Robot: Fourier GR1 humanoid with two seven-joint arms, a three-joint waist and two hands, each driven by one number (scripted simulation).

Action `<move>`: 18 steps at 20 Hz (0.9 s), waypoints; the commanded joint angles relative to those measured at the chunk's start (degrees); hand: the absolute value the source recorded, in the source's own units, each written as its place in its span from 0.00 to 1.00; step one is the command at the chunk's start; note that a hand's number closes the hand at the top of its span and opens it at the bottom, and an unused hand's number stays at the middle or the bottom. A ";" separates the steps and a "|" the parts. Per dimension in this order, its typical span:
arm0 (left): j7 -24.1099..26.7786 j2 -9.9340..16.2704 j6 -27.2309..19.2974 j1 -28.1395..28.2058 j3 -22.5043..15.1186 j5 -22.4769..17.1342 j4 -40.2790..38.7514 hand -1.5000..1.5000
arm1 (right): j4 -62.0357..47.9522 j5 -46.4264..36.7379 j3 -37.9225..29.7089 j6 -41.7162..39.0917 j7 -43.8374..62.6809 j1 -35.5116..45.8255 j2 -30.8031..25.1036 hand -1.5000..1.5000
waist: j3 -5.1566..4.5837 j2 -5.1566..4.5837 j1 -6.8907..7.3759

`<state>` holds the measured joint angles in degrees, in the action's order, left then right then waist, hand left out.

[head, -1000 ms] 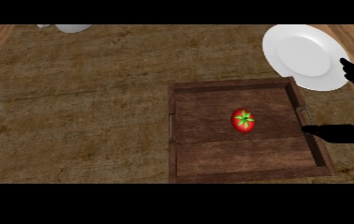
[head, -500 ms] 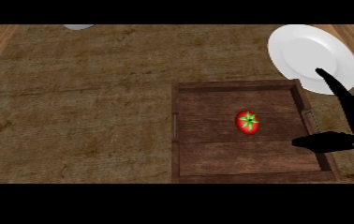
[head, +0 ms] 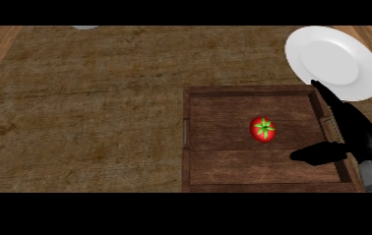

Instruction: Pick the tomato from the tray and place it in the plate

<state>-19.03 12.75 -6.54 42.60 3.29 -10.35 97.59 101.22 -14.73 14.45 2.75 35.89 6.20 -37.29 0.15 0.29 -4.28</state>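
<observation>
Small red tomato with green stem [head: 263, 129] is seen lying in the dark wooden tray [head: 218, 94], not yet grasped. Black right hand [head: 341, 140] is spread apart beside it, holding nothing. Round white plate [head: 330, 62] awaits; pickup and placing are left.

**Worn wooden counter filling the view**

A brown wooden counter top [head: 102, 96] is spreading across nearly the whole frame, its surface looking mottled and scratched, with lighter patches showing through the darker grain. At the far left edge a paler wooden strip [head: 6, 42] is running down the upper left corner. A small pale grey object [head: 85, 27] is peeking in at the top edge, upper left, too cut off to identify.
</observation>
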 commanded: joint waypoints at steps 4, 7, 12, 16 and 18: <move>5.01 -1.78 3.91 -15.74 -6.62 0.61 6.08 0.50 | 0.74 -2.20 3.63 0.50 5.86 2.78 3.72 0.00 | -0.59 0.05 -0.81; 4.43 -1.36 3.91 -16.56 -5.85 0.50 5.90 0.50 | 0.22 -3.90 4.45 -0.08 7.88 3.92 3.40 0.00 | -0.62 -0.01 -1.09; 3.87 -2.28 3.88 -15.79 -6.28 0.48 6.20 0.50 | -0.01 -8.11 7.34 0.21 12.55 3.83 4.18 0.00 | -0.62 0.27 -1.40; 3.49 -2.92 3.47 -16.36 -6.74 1.09 6.03 0.50 | -1.91 -9.95 8.99 0.12 13.77 4.00 5.06 0.00 | -0.50 -0.07 -1.41; 4.25 -2.58 3.79 -16.27 -6.35 1.36 5.57 0.50 | -2.61 -10.03 8.76 0.10 14.54 4.88 5.59 0.00 | -0.49 -0.05 -0.84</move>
<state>-20.17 11.98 -6.49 41.67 3.19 -8.89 97.49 99.54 -23.53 22.38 2.92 48.67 10.36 -32.47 0.37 0.22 -3.70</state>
